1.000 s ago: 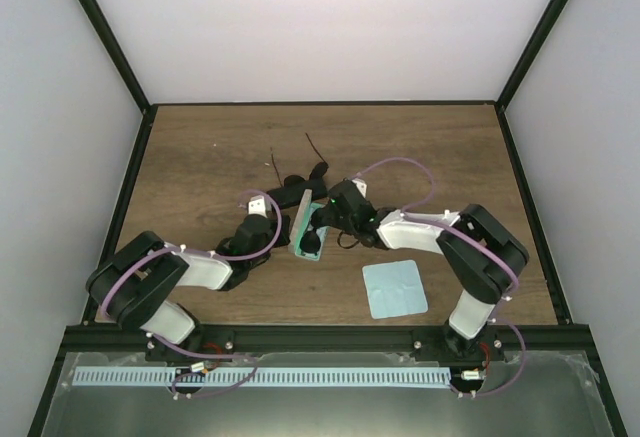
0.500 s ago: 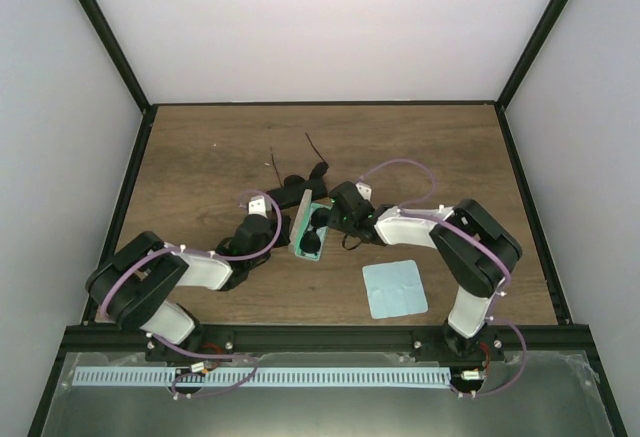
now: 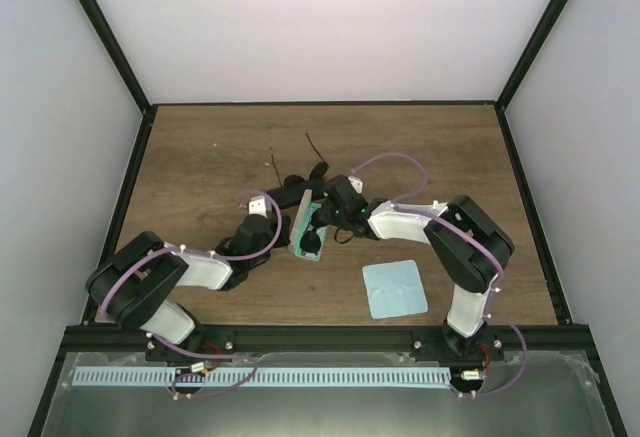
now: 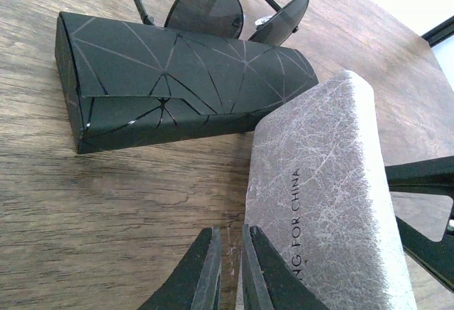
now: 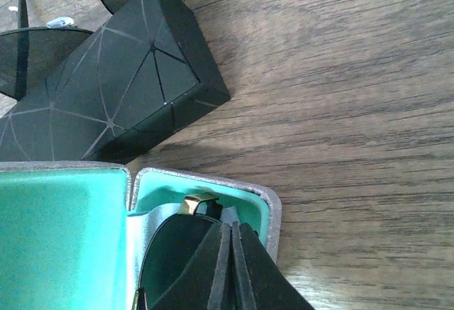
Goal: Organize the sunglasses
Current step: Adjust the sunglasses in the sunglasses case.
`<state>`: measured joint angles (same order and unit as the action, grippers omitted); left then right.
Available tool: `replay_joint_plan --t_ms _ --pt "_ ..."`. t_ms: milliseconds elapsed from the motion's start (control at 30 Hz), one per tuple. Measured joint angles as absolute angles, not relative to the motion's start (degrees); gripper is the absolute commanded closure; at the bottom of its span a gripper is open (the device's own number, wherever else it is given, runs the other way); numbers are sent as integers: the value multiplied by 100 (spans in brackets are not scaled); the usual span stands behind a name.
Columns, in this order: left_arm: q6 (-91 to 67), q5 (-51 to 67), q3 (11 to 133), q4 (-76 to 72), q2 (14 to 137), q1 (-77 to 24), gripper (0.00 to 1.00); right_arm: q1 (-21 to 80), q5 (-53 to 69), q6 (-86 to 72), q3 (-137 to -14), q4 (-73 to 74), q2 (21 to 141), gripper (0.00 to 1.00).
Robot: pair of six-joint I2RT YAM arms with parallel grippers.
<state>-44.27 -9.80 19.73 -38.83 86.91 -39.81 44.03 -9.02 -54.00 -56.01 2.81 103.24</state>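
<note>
**Sunglasses, pair one** [image 5: 170, 245]: dark round lens lying in the teal-lined base of the grey case [image 4: 326, 196], a gold hinge fitting at its upper edge. The case stands open near mid-table.

**Sunglasses, pair two** [image 4: 206, 8]: on the wooden table [image 3: 200, 157], just behind the black case [image 4: 177, 76], arms pointing away.

**Black case:** closed, folded, with fine geometric lines; just beside the grey case.

**Right gripper** [image 5: 231, 237]: jaws together, tips over pair one inside the base; any hold on the frame cannot be told.

**Left gripper** [image 4: 230, 242]: jaws nearly together, beside the raised lid's outer face.

**Blue cloth** [image 3: 393, 289]: flat, near the right arm, apart from the cases.
</note>
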Motion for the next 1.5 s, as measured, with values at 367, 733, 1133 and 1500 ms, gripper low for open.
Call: replay_joint_plan --t_ms 367,733,1133,1500 --pt "-4423 -978 1973 -3841 8672 -3981 89 4394 -1011 -5402 -5164 290 9821 97" --pt "-4425 -996 1973 -3795 8554 -3981 89 4379 -788 -5400 -5135 47 10062 97" --pt "-4423 -1000 1973 -3760 8512 -3981 89 4372 -458 -5360 -5179 -224 10151 97" --pt "-4386 -1022 1975 -3756 8512 -3981 89 4403 -679 -5363 -5120 -163 9922 97"
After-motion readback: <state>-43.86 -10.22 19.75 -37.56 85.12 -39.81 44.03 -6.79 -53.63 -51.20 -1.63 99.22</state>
